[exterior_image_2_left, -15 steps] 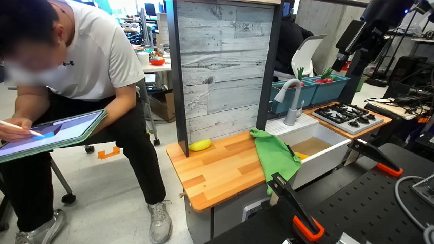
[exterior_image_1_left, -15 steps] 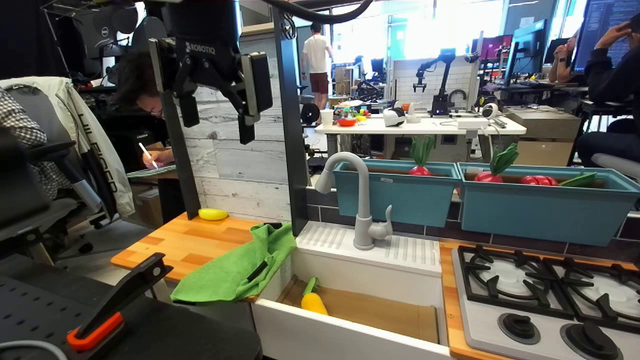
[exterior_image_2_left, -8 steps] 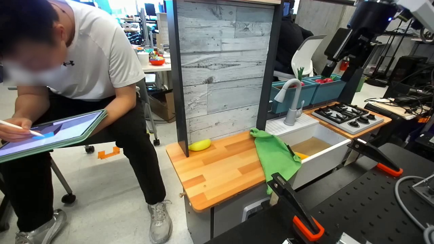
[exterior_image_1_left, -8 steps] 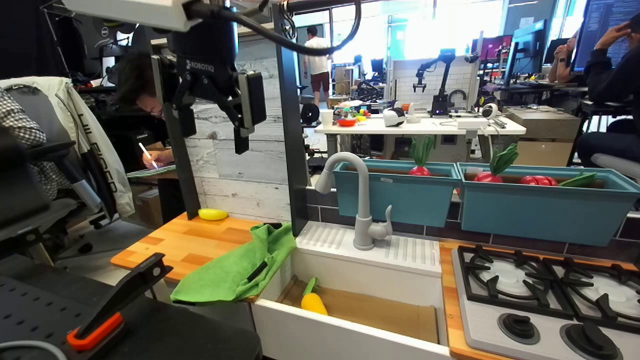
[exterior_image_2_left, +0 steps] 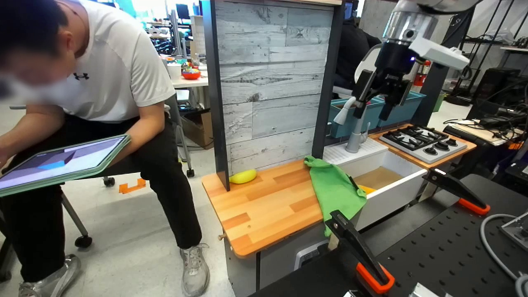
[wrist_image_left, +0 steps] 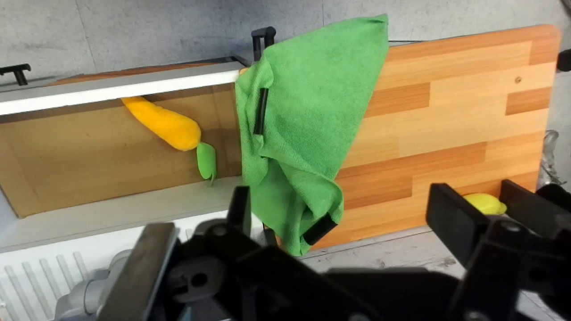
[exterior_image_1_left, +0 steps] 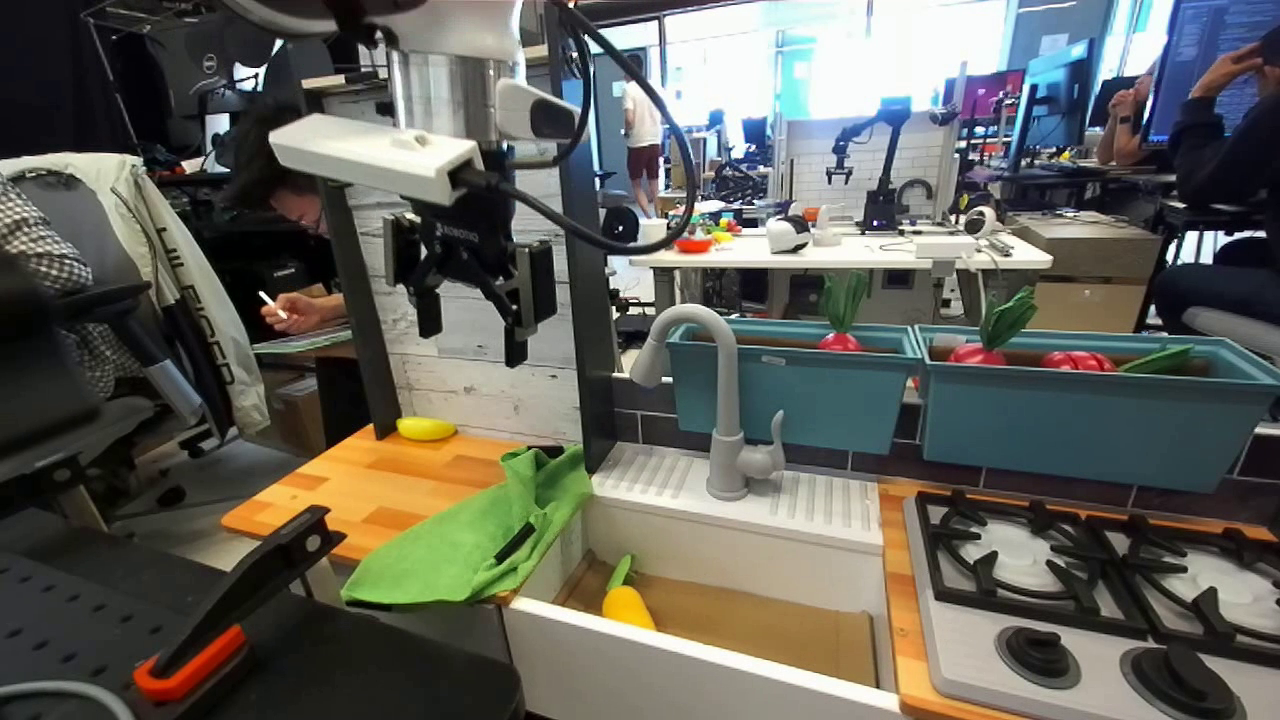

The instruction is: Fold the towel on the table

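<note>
- A lime-green towel (wrist_image_left: 312, 116) is lying creased on a wooden table (wrist_image_left: 446, 147), at the end beside a white sink (wrist_image_left: 111, 92), bunching at six o'clock in the wrist view and reaching past the table's edge at twelve; two dark strips (wrist_image_left: 319, 229) are showing on it.
- Hovering at twelve o'clock above the towel in an exterior view, the pincer (exterior_image_1_left: 472, 338) is standing spread wide, gripping and touching nothing.
- Work is apparently standing at the reach for a grip, no neat fold showing yet.
- The next move is probably calling for lowering the pincer onto the towel, pinching one free edge and carrying it toward three o'clock in the wrist view; the limp, bunched end is looking apt to slip or double up.
- On the table, a yellow banana-like object (wrist_image_left: 484, 203) is resting at about four o'clock from the towel in the wrist view, near a panelled wall (exterior_image_2_left: 272, 82).
- At nine o'clock in that view, the sink is holding a yellow-orange vegetable-shaped object (wrist_image_left: 169, 125).
- In an exterior view, a grey faucet (exterior_image_1_left: 726, 400) is rising at two o'clock from the towel; a stovetop (exterior_image_1_left: 1090, 600) is sitting at three.
- A seated man (exterior_image_2_left: 119, 53) in a white shirt is bending over a tablet (exterior_image_2_left: 78, 159) at ten o'clock in an exterior view.
</note>
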